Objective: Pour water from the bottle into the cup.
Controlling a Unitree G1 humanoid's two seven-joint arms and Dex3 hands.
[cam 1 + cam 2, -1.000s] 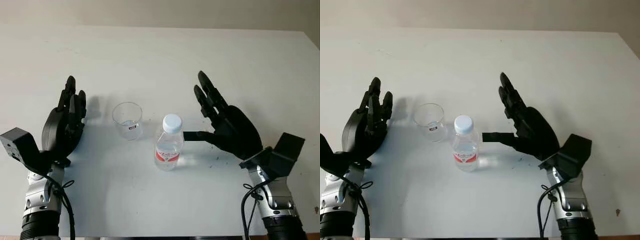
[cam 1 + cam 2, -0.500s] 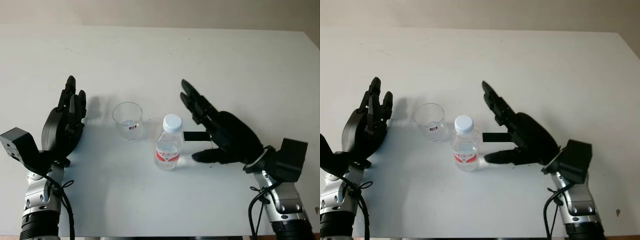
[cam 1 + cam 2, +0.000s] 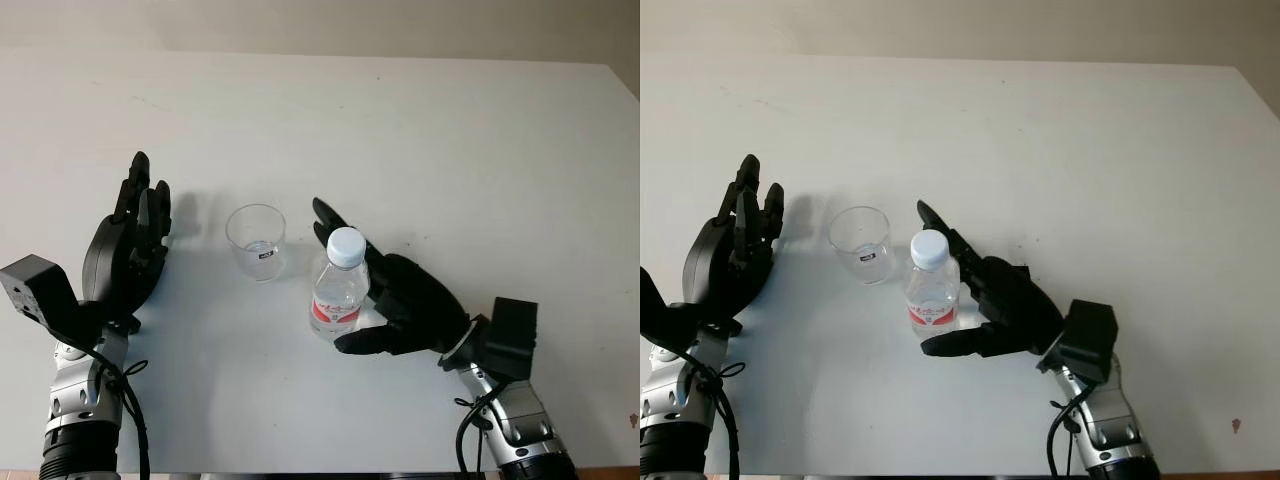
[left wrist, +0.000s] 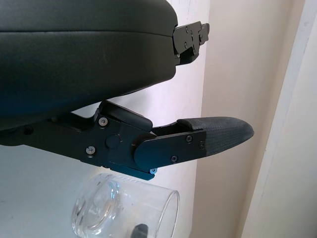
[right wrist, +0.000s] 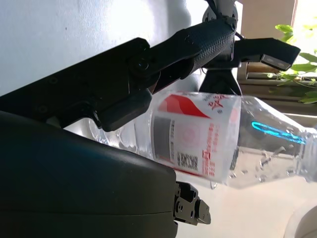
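The right hand (image 3: 400,305) was set around the capped water bottle (image 3: 338,285), fingers behind it and thumb low in front, though whether it was actually gripped could not be told. The bottle stood upright on the white table (image 3: 480,150), just beside the clear plastic cup (image 3: 256,240). The left hand (image 3: 130,250) was held open on the cup's far side. A tip-over was judged likely if the thumb pushed before the fingers met the label (the white cap (image 3: 346,245) also remained on, so nothing could be poured).
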